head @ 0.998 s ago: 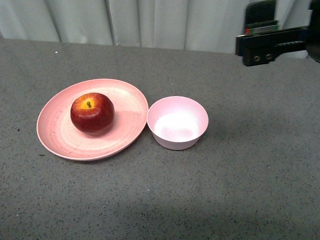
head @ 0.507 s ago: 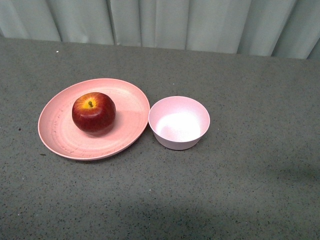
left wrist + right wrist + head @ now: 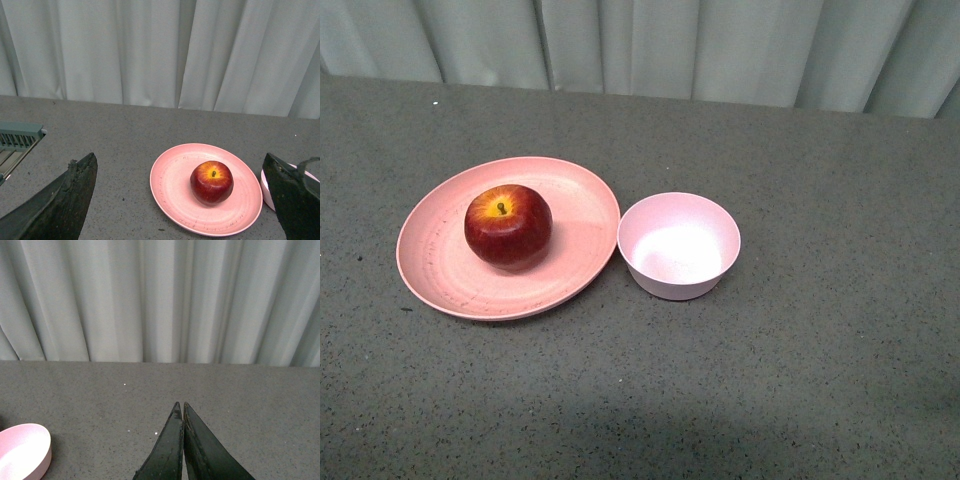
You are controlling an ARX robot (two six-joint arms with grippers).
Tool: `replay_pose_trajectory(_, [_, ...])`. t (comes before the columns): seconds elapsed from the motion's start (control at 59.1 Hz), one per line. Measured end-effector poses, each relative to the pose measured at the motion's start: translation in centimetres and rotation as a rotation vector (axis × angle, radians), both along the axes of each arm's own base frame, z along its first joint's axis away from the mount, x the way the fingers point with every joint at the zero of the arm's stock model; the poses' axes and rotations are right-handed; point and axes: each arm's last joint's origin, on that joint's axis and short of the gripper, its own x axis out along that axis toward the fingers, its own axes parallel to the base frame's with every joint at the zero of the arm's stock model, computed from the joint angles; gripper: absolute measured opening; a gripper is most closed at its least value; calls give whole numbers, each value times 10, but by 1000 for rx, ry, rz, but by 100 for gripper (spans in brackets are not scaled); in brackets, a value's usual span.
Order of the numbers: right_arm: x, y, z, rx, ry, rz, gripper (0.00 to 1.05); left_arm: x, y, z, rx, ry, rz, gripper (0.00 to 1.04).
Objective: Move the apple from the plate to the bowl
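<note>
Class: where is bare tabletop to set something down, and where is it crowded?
Bare tabletop: in front of the plate and bowl, right of the bowl, and behind both up to the curtain. Crowded: plate and bowl almost touch; the apple occupies the plate.

A: Look of the left tool [image 3: 178, 159]?
B: Two broad dark wedges, greenish-black; look rough and mottled, blunt at the tips.
A: And the right tool [image 3: 180, 405]?
B: Slim black fingers [image 3: 200, 452], smoother, slightly glossy; taper to fine points.
</note>
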Motion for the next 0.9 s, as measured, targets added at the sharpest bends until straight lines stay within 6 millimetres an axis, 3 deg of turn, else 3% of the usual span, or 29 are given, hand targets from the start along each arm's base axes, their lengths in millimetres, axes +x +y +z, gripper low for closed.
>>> replay_pose_trajectory(0.896, [-34, 0, 7, 0, -25, 6, 1, 0, 0, 0, 0, 0, 0, 98])
